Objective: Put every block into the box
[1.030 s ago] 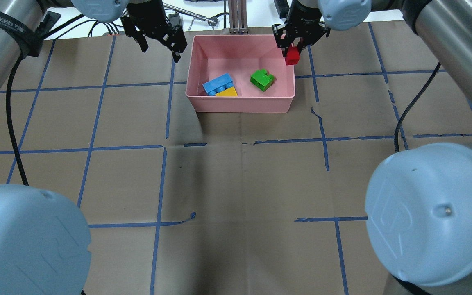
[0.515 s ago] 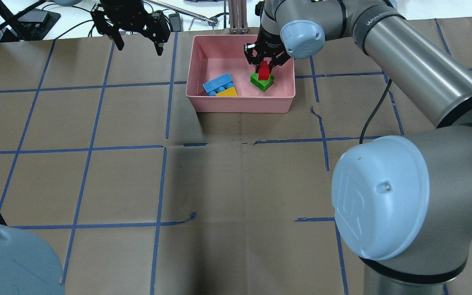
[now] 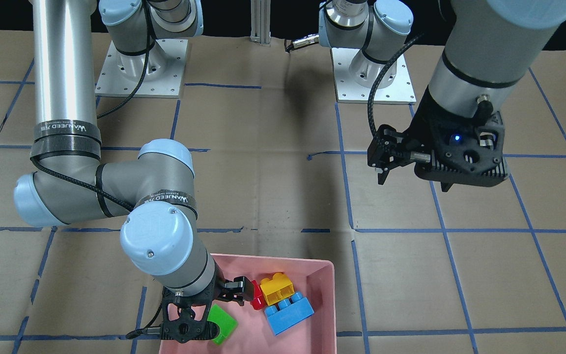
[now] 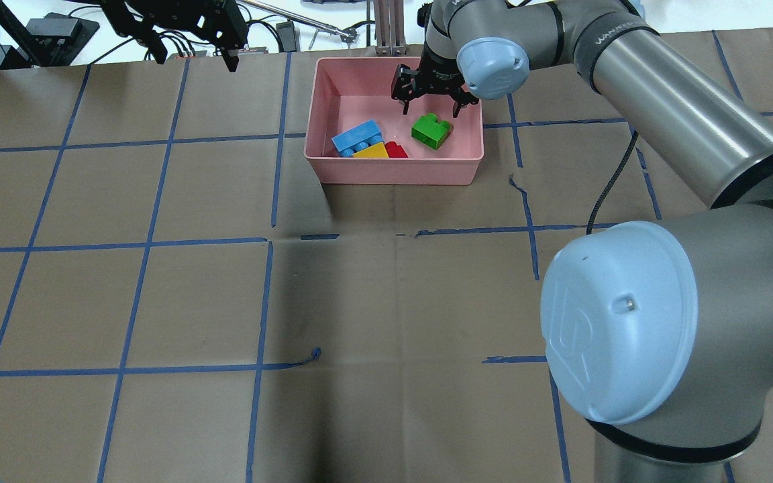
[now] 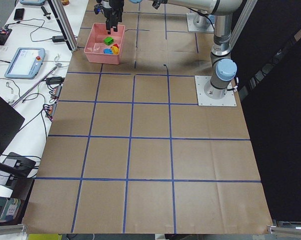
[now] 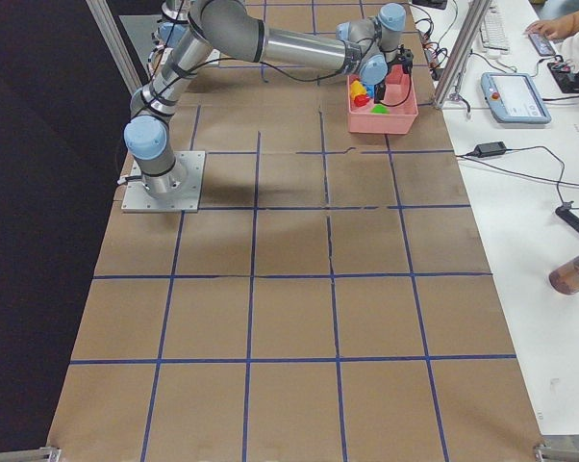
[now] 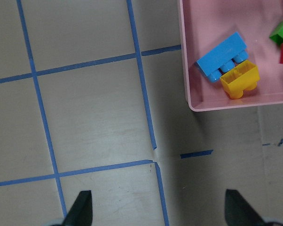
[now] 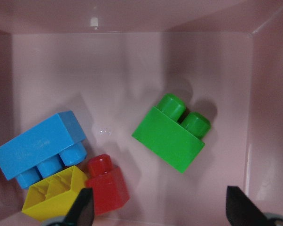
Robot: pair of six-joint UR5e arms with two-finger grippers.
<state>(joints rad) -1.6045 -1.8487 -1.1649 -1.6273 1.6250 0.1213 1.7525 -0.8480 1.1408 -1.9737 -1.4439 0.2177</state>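
The red block [image 8: 106,183], touching the yellow block [image 8: 57,195] beside the light-blue block [image 8: 38,148], and the green block [image 8: 172,136], set apart, all lie in the pink box [image 4: 393,171]; a careless retreat could clip the green block or the box wall and drag them. The green block sits just below the right gripper [image 4: 432,111], jaws apart and empty; the left gripper [image 4: 195,60], likewise spread and empty, hangs well away

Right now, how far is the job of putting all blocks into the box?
Done: the green block, red block, yellow block and blue block all lie in the box. In hand: nothing; the right gripper hangs open over the box, the left gripper open outside it. Left: probably only to withdraw both grippers.
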